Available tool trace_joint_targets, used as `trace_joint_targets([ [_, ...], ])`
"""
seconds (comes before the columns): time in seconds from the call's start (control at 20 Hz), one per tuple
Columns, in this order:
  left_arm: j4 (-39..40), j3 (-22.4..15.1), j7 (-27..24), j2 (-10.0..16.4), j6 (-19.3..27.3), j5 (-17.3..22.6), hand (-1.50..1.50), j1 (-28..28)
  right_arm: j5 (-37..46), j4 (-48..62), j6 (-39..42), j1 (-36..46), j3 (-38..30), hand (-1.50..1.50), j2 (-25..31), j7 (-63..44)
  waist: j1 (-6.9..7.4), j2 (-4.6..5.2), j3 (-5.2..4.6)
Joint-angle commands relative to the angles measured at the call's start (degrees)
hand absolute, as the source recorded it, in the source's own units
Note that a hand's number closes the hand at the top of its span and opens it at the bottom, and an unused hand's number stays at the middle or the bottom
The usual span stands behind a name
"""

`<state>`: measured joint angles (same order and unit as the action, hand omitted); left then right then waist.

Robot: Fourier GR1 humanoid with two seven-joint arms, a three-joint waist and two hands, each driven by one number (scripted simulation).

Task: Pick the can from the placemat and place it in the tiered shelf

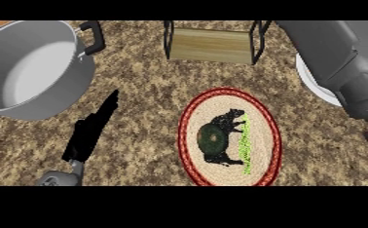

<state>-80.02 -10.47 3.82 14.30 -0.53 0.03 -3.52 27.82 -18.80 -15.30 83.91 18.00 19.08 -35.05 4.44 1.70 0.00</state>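
Note:
The can (212, 140), seen from above as a dark green round top, stands upright on the oval placemat (262, 124), which has a red braided rim and a black animal picture. The tiered shelf (212, 45), a wooden board in a black wire frame, stands at the back centre. My left hand (90, 133) rests at the lower left with straight fingers, well left of the placemat and holding nothing. On the right only my grey right forearm (334, 56) shows, up high at the edge; its hand is outside the picture.
A large steel pot (36, 71) with a black handle fills the back left. A white plate (314, 82) lies at the right, partly under the right forearm. Speckled brown counter separates placemat and shelf.

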Motion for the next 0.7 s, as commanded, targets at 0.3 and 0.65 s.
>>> trace_joint_targets([
  [0.3, 0.7, -0.9, -2.2, -1.3, -0.6, -0.1, 0.00, 0.6, -20.7, -2.2, -11.6, -3.5, -22.7, -1.50, -3.9, 10.7, 1.33, 0.85, 0.18],
  [0.65, 2.4, 1.5, -2.2, 1.0, -2.1, 0.9, 0.00, 0.1, -22.7, -3.3, -23.2, -2.8, -28.3, -1.50, -3.5, 22.4, 0.48, 0.28, 0.02],
])
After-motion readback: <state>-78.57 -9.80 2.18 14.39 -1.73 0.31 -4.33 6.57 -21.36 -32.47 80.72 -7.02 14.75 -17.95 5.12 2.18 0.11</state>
